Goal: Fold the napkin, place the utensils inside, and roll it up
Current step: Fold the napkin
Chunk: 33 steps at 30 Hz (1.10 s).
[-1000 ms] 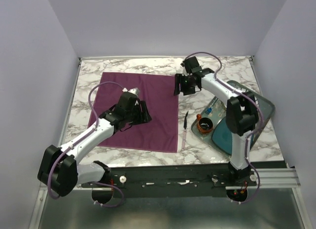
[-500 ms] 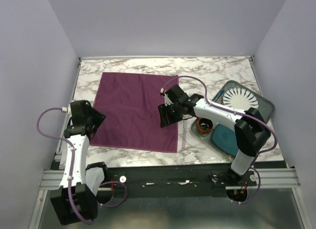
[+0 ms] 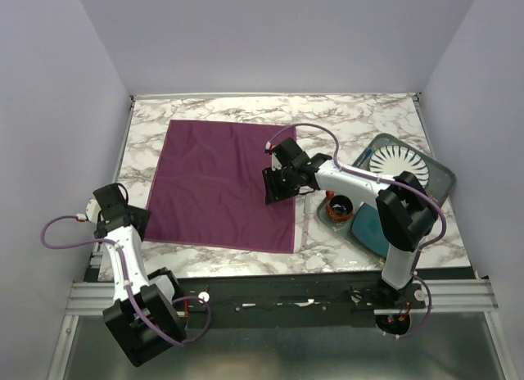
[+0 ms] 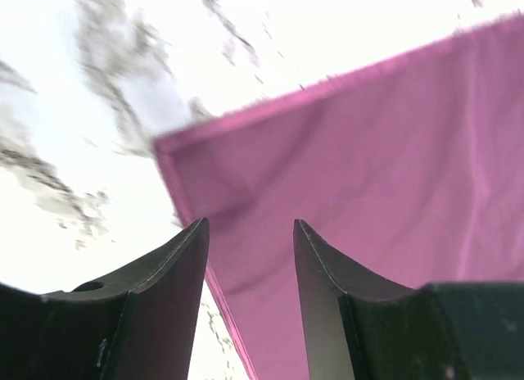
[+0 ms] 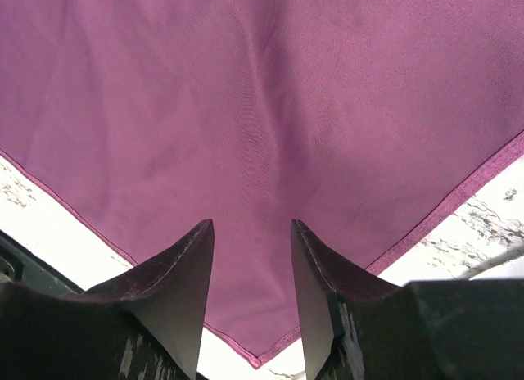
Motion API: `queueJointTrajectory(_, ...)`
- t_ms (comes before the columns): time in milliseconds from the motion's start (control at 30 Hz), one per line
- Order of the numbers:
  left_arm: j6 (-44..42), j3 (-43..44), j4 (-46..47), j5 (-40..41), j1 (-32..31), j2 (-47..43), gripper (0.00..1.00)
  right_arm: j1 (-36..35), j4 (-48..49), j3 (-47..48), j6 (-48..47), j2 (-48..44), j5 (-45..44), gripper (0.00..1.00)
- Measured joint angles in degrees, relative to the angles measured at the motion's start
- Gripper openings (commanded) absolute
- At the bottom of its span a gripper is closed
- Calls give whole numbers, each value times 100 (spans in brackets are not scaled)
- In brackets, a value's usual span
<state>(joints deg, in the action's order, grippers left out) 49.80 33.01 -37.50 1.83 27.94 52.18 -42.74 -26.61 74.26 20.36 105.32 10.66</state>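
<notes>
The plum-purple napkin [image 3: 219, 182] lies flat and unfolded on the marble table. My left gripper [image 3: 133, 219] is open, low beside the napkin's near-left corner. In the left wrist view that corner [image 4: 176, 151] shows just ahead of the open gripper [image 4: 250, 226], with cloth below the gap. My right gripper [image 3: 273, 189] is open over the napkin's right part. In the right wrist view a hemmed napkin corner [image 5: 264, 357] lies under the open gripper [image 5: 250, 226]. The slim silver knife [image 3: 303, 226] lies on the table just right of the napkin's right edge, untouched.
A grey tray [image 3: 442, 183] at the right holds a white ribbed plate [image 3: 399, 162], a teal-blue mat [image 3: 372, 228] and a small orange-rimmed dark cup [image 3: 337, 206]. The cup stands close to my right arm's forearm. Pale walls close in the table.
My left arm has swung back from the napkin's middle to its near-left corner. My right gripper has come from the far-right corner toward me, over the napkin's right part.
</notes>
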Motion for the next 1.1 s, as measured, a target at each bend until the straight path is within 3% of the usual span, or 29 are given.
queueJointTrajectory(400,-101,192,-31,1432,319,501,54,157,83,-229,-4,-63,33,51)
queueJointTrajectory(567,-273,221,-39,2020,205,885,54,195,-31,-223,-26,-240,105,51)
queueJointTrajectory(800,-243,170,57,2328,-157,640,46,195,-369,24,-90,-262,122,51)
queueJointTrajectory(967,-192,166,146,2323,-573,852,57,195,-459,114,-96,-372,120,51)
queueJointTrajectory(1100,-151,166,155,2323,-632,929,59,195,-511,114,-98,-531,103,51)
